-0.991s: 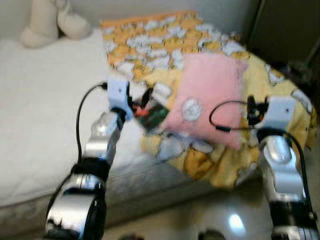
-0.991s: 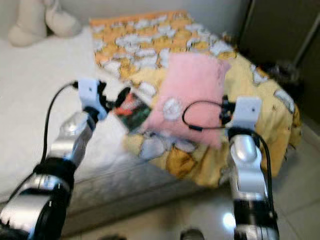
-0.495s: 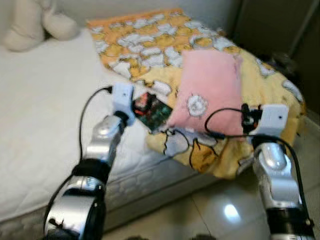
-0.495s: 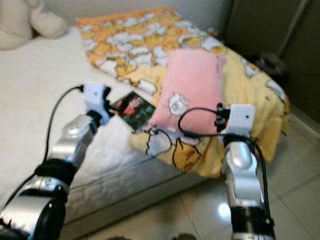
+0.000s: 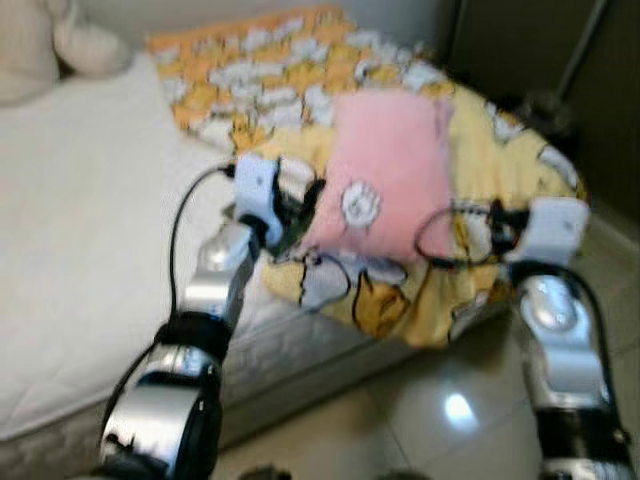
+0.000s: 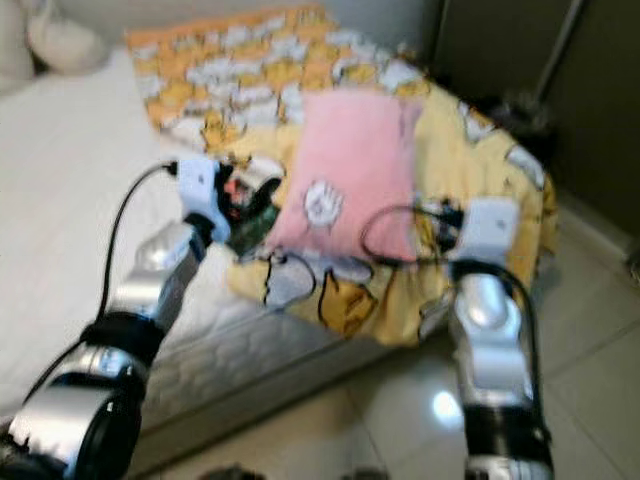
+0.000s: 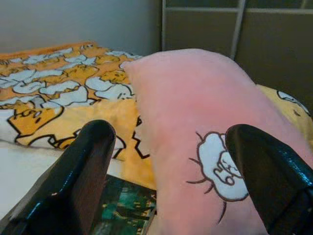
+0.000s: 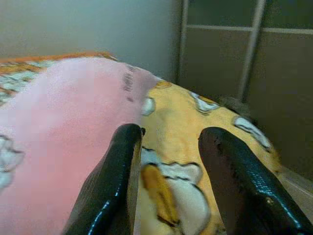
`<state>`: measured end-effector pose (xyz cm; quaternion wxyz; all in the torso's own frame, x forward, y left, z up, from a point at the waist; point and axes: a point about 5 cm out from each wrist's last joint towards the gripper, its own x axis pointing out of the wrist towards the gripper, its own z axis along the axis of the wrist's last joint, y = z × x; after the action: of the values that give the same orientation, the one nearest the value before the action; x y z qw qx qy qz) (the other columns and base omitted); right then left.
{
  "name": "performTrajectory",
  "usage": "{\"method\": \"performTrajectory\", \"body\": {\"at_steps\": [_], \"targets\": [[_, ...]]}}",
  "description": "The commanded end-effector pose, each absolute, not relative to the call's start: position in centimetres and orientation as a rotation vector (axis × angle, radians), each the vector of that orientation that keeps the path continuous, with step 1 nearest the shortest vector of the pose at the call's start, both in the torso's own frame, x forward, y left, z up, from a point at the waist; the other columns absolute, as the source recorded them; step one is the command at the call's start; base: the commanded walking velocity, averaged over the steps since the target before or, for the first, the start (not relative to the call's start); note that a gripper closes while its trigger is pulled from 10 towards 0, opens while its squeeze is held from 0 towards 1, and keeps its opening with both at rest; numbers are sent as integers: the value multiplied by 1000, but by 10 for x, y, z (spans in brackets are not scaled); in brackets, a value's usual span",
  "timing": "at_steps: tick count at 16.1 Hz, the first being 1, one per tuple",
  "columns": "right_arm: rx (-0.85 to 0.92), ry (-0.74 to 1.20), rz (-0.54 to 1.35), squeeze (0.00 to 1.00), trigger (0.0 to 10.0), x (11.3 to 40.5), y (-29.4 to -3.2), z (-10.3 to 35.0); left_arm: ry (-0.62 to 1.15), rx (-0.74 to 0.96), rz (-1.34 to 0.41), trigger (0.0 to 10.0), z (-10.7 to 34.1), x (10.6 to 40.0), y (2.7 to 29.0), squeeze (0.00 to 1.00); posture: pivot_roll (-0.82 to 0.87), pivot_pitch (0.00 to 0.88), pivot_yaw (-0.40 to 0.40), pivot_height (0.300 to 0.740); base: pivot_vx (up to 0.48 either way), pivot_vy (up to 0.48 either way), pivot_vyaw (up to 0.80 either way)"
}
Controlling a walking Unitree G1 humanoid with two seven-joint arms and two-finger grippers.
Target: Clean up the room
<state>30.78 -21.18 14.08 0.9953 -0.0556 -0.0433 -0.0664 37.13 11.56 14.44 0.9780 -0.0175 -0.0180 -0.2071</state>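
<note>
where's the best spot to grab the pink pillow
Probably both near corners of the pillow, one gripper each, coming from the bed's foot. It lies flat on the yellow blanket, its near edge facing both arms; the left gripper is open at one corner, the right gripper open by the other.

A white bed (image 5: 90,230) carries a yellow cartoon-print blanket (image 5: 400,90), a pink pillow (image 5: 385,170) atop it, and what looks like a dark green book (image 7: 128,210).
</note>
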Motion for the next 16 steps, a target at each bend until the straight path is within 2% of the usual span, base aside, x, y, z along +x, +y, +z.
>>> {"method": "performTrajectory", "body": {"at_steps": [1,9,14,16], "targets": [[-113,-87,-131,0,10000,307,-211,141,-60,-32,-457,10000,147,369,111,0,-190,0,82,724,450,0,0],[-121,-81,-112,0,10000,308,-207,139,-72,-26,-537,10000,147,365,99,0,-193,0,83,724,456,0,0],[-122,-74,-117,0,10000,307,-210,137,-41,-99,-407,10000,145,371,107,0,-196,0,85,724,476,0,0],[-121,-70,-123,0,10000,305,-211,135,-27,-98,-464,10000,141,366,91,0,-198,0,88,724,480,0,0]]}}
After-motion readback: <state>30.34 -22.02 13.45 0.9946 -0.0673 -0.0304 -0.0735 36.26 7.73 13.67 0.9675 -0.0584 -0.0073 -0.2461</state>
